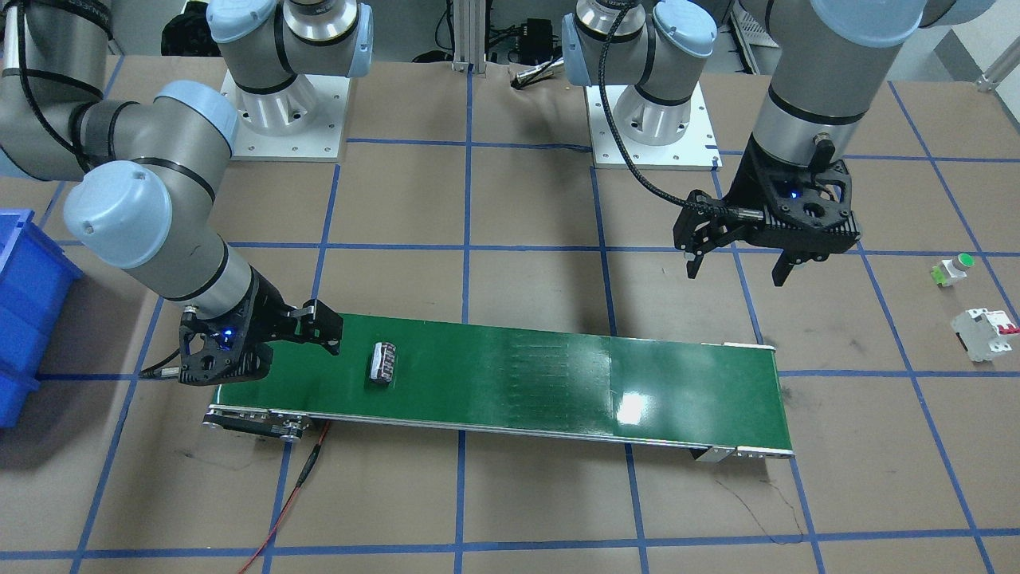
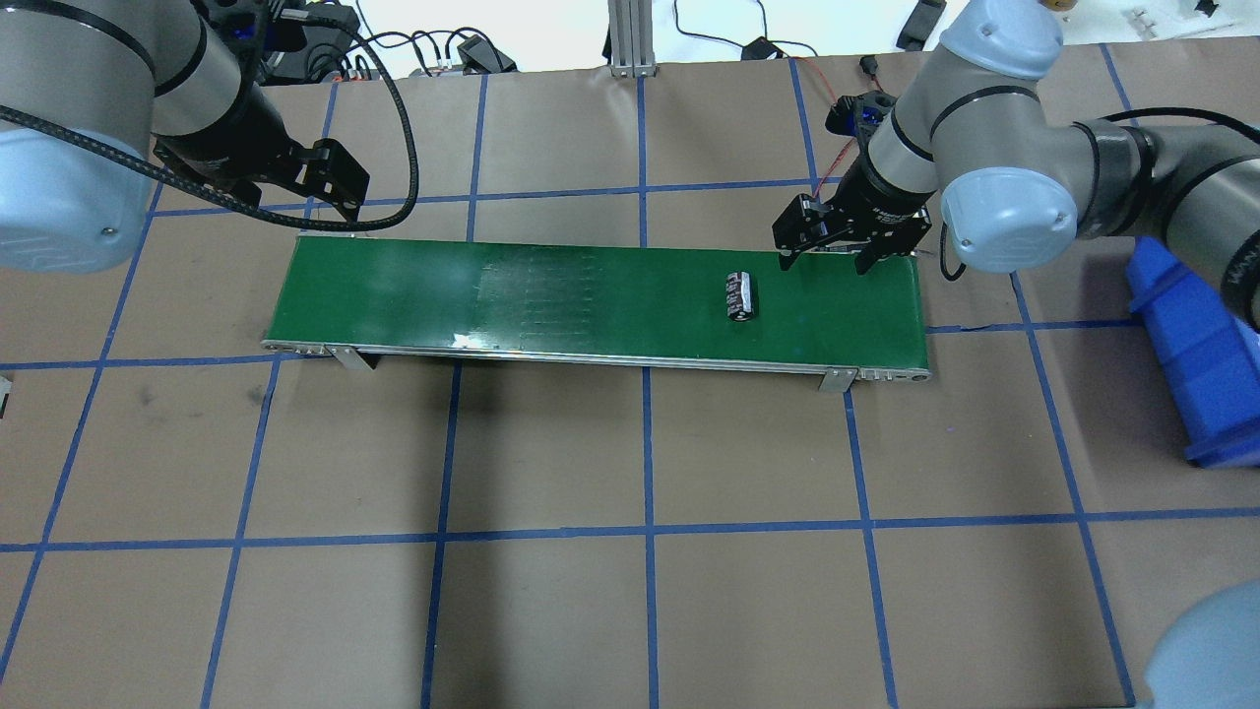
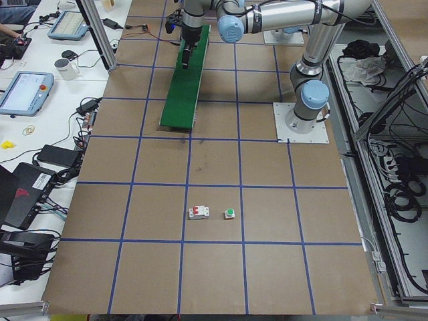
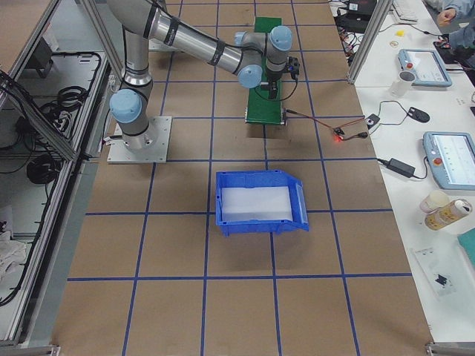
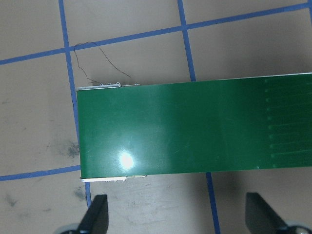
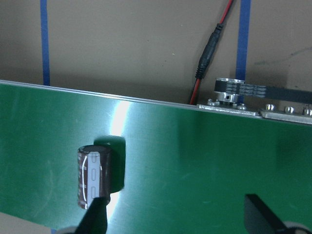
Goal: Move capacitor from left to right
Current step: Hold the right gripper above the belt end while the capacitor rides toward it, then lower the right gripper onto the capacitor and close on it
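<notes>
The capacitor (image 1: 383, 363), a stubby dark cylinder, lies on its side on the green conveyor belt (image 1: 518, 375) near the belt's end on the robot's right. It also shows in the overhead view (image 2: 740, 294) and the right wrist view (image 6: 93, 178). My right gripper (image 2: 827, 260) is open and empty, just over that belt end. In its wrist view (image 6: 178, 219) the capacitor lies just ahead of one fingertip (image 6: 95, 218), not between the fingers. My left gripper (image 1: 737, 271) is open and empty, hovering behind the belt's other end (image 5: 122, 126).
A blue bin (image 2: 1201, 354) stands on the table beyond the belt's right end. A white breaker with red switches (image 1: 986, 333) and a green-capped push button (image 1: 954, 269) lie on the robot's far left. A red cable (image 1: 295, 486) runs from the belt's motor end.
</notes>
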### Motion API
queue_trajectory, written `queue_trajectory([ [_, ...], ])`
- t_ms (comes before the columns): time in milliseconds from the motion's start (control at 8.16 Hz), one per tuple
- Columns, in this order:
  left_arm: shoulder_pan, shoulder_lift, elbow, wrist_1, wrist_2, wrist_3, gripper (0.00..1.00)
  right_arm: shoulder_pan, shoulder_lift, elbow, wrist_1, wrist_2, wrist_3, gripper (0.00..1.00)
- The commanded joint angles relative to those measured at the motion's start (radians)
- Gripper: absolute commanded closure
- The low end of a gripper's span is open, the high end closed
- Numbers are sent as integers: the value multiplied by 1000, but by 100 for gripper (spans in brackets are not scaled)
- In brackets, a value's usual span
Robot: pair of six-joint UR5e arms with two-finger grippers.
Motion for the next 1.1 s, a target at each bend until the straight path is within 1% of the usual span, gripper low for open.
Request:
queue_trajectory([
  [0, 0, 1, -1, 0, 0, 0, 0, 2, 34, 3, -7, 11, -12, 0],
  [368, 0, -5, 1, -2, 1, -1, 0, 2, 54, -6, -4, 3, 0, 0],
  [613, 1, -1, 2, -12, 1, 3, 0, 2, 65, -5, -5, -21, -3, 1],
  [735, 2, 2, 1, -12, 1, 5, 0, 2, 66, -5, 1, -109, -15, 12],
  [858, 2, 2, 1, -12, 1, 5, 0, 2, 72, -5, 4, -135, -30, 23],
  [981, 2, -1, 1, -11, 1, 6, 0, 2, 76, -5, 5, -138, -30, 34],
])
